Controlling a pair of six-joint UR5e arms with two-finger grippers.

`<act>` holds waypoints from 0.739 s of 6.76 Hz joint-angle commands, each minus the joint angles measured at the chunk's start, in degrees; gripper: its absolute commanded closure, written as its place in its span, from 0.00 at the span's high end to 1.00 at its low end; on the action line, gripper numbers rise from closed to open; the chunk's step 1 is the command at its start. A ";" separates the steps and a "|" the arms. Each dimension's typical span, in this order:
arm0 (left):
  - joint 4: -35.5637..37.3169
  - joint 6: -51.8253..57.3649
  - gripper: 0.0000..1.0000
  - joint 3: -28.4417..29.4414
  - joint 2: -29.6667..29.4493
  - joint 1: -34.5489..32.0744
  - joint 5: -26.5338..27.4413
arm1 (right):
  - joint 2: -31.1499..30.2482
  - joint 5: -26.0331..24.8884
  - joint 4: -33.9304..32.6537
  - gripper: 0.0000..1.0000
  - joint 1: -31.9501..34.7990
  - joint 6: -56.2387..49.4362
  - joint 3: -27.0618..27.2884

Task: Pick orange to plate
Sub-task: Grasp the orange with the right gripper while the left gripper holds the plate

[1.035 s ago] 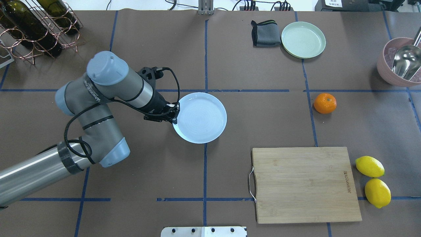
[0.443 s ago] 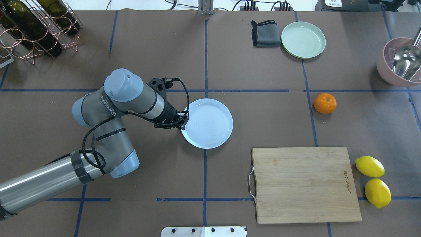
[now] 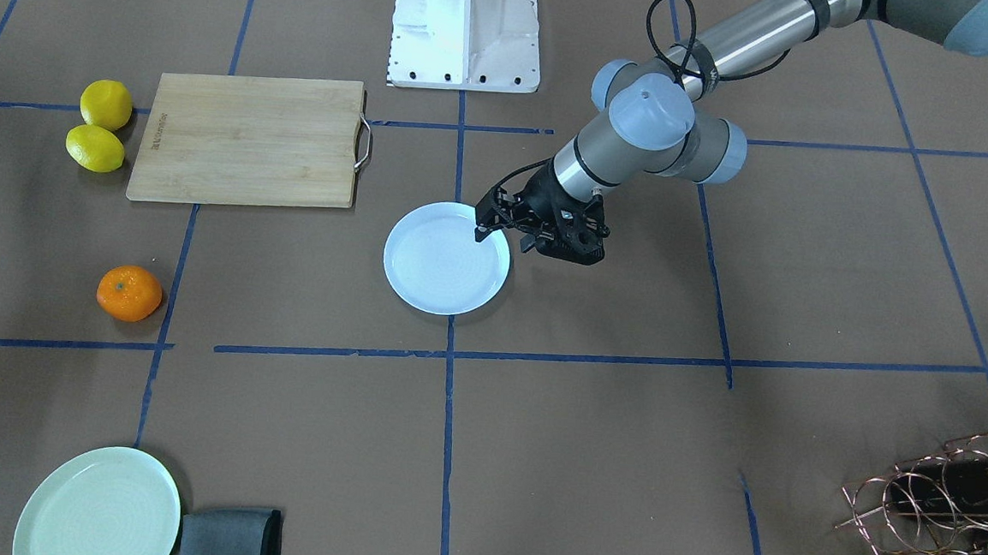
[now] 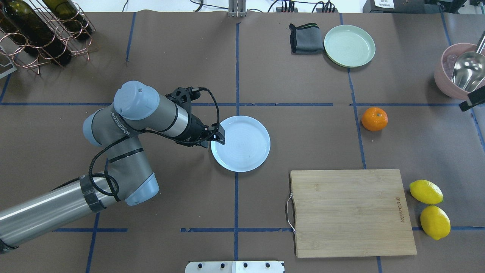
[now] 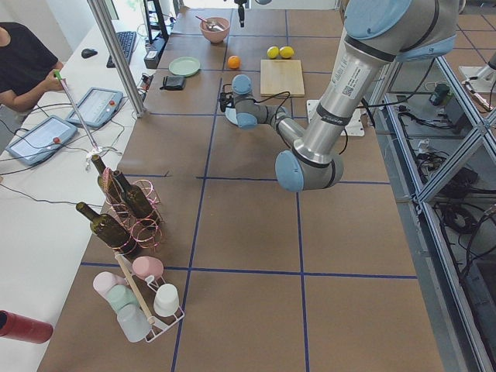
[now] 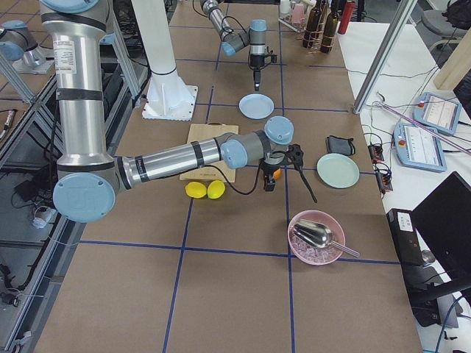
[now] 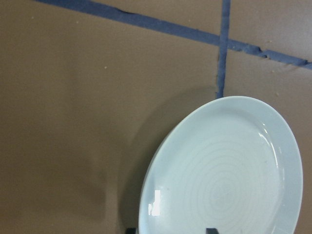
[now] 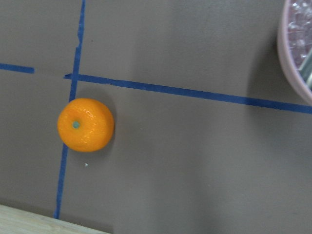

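The orange [image 4: 374,118] lies on the brown table on the right, by a blue tape line; it also shows as the orange [image 3: 129,293] and fills the left of the right wrist view as the orange [image 8: 86,125]. The white plate [image 4: 240,143] rests flat near the table's middle. My left gripper [image 4: 219,137] is at the plate's left rim; in the left wrist view its two tips stand apart, open, either side of the plate [image 7: 229,170] rim. Only a dark bit of my right gripper [image 4: 471,103] shows, right of the orange and apart from it; I cannot tell its state.
A mint-green plate [image 4: 349,45] and a folded grey cloth [image 4: 306,38] sit at the back. A wooden cutting board [image 4: 350,212] and two lemons [image 4: 426,192] are front right. A pink bowl [image 4: 451,89] with a metal scoop is far right, a bottle rack [image 4: 41,34] back left.
The left arm swung right and toward the robot, sliding the white plate with it; the plate has almost stopped. A bit of the right gripper has come in at the right edge.
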 commanded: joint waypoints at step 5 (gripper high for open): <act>-0.26 -1.61 1.00 -1.75 1.37 -0.26 0.07 | 9.41 -17.16 14.82 1.00 -15.63 25.98 -9.67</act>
